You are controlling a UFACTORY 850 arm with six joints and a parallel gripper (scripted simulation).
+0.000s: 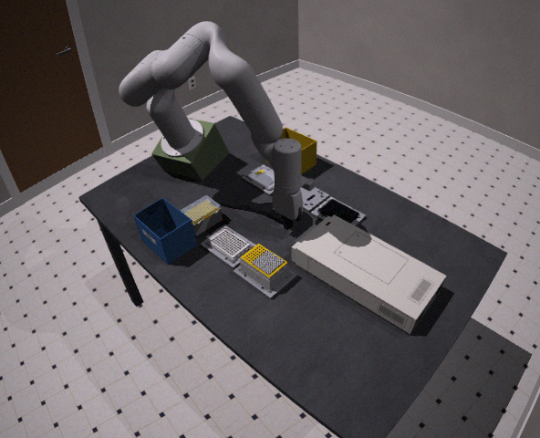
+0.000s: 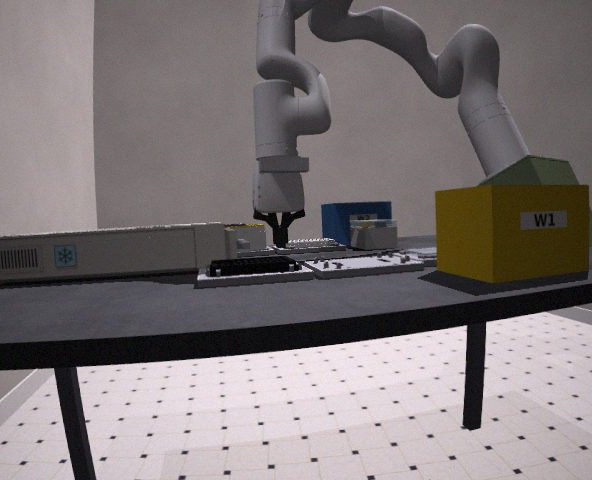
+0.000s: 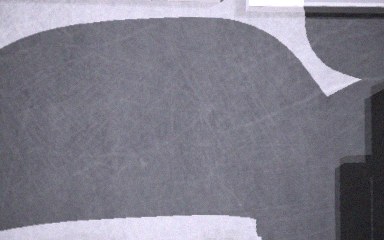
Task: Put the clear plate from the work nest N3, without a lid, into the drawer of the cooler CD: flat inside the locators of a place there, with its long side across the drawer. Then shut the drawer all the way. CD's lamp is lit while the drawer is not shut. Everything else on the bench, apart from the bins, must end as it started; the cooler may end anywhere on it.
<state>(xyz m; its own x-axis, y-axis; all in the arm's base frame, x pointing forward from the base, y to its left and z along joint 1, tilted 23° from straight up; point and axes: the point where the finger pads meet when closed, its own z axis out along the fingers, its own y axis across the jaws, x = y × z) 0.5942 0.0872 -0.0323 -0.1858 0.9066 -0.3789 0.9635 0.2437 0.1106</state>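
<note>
The cooler CD (image 1: 369, 273) (image 2: 131, 255) is a long pale box on the bench. Its drawer front (image 2: 230, 243) sits up against the body, with no gap that I can see. The lamp (image 1: 327, 223) on its top is dark. My gripper (image 1: 288, 224) (image 2: 279, 244) is shut and empty, fingers down, low over the bench just off the drawer end. The clear plate is not visible in any view; the inside of the drawer is hidden. A bare nest (image 1: 314, 198) (image 2: 363, 265) holds no plate; its label is not readable.
A black rack (image 1: 338, 210) (image 2: 254, 265) sits beside the cooler. A white plate (image 1: 230, 242) and a yellow-topped tip box (image 1: 264, 260) sit on nests. Another tip box (image 1: 202, 212) stands by the blue bin (image 1: 164, 231) (image 2: 335, 222). The yellow bin (image 1: 307, 158) (image 2: 513, 237) stands at the opposite side.
</note>
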